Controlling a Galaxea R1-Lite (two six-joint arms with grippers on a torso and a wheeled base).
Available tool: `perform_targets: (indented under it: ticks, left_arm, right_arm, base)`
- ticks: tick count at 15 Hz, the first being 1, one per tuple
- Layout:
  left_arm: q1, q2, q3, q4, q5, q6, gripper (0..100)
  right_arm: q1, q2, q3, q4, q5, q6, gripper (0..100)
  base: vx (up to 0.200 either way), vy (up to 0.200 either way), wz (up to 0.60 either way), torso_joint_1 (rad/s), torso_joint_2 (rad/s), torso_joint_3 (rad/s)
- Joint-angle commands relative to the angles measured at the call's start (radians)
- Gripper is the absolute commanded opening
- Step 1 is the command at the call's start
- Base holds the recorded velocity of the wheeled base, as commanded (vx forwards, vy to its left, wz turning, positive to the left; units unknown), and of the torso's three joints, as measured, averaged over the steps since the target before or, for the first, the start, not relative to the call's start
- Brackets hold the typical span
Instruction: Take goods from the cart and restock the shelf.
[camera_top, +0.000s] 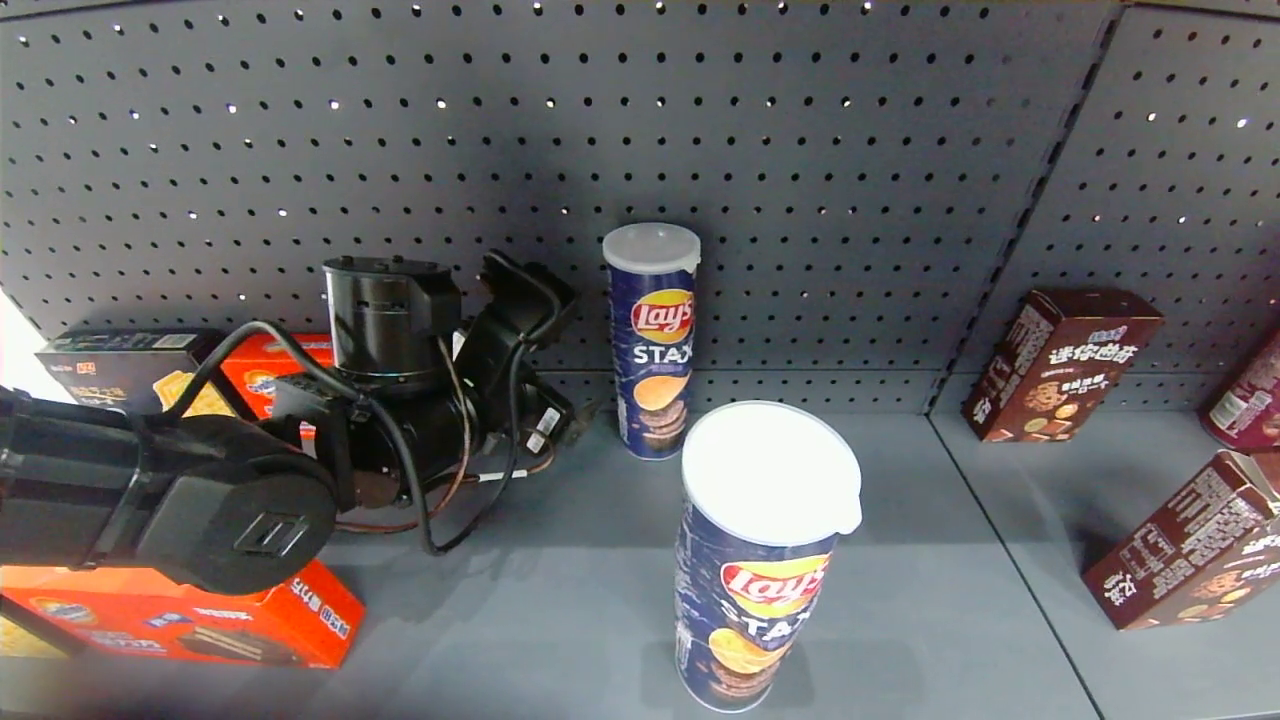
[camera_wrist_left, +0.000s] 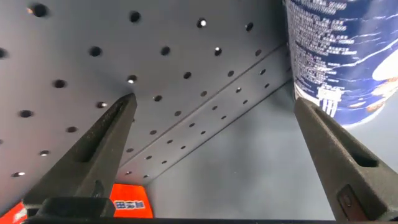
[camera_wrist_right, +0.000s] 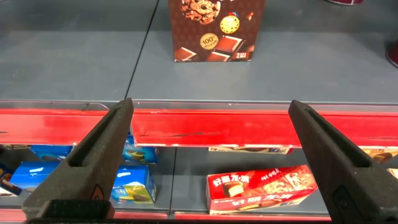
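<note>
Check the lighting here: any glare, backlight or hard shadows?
Head view: light pricks through the pegboard, the left edge blows out white, the near can's lid glares, shadows are soft. Left wrist view: same backlit holes. Right wrist view: evenly lit, faint sheen on the red strip.

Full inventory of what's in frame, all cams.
chip cans: 2, dark blue with white lids, upright on grey shelf; one at the pegboard, one nearer the front
orange boxes: 2, shelf's left, back and front
dark box: 1, black, back left
brown boxes: at least 2, right bay
blue packs: at least 2, lower shelf
red box: 1, lower shelf
left end effector: open, beside the back can
right end effector: open, facing the shelf's red edge strip
</note>
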Motion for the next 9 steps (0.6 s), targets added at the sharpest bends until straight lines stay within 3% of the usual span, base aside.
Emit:
perform_targets:
  ticks: [1, 5, 7, 8, 9]
  left_arm:
    - [-0.001, 0.006, 0.004, -0.001, 0.000, 0.000, 100]
    - [-0.001, -0.170, 0.055, 0.021, -0.005, 0.003, 100]
    - [0.001, -0.318, 0.110, 0.091, -0.006, 0.000, 100]
    - [-0.005, -0.427, 0.139, 0.163, -0.006, -0.022, 100]
    - [-0.039, -0.548, 0.159, 0.245, -0.003, -0.072, 100]
  right_arm:
    - [0.001, 0.000, 0.000, -0.001, 0.001, 0.001, 100]
    - [0.001, 0.000, 0.000, 0.001, 0.001, -0.001, 100]
    - [0.001, 0.000, 0.000, -0.001, 0.001, -0.001, 100]
    - [0.001, 0.000, 0.000, -0.001, 0.001, -0.001, 100]
    - [0.001, 0.000, 0.000, -0.001, 0.001, -0.001, 100]
  base:
    - [0.000, 0.000, 0.00, 0.000, 0.00, 0.000]
    - [0.000, 0.000, 0.00, 0.000, 0.00, 0.000]
    - [0.000, 0.000, 0.00, 0.000, 0.00, 0.000]
    - [0.000, 0.000, 0.00, 0.000, 0.00, 0.000]
    - [0.000, 0.000, 0.00, 0.000, 0.00, 0.000]
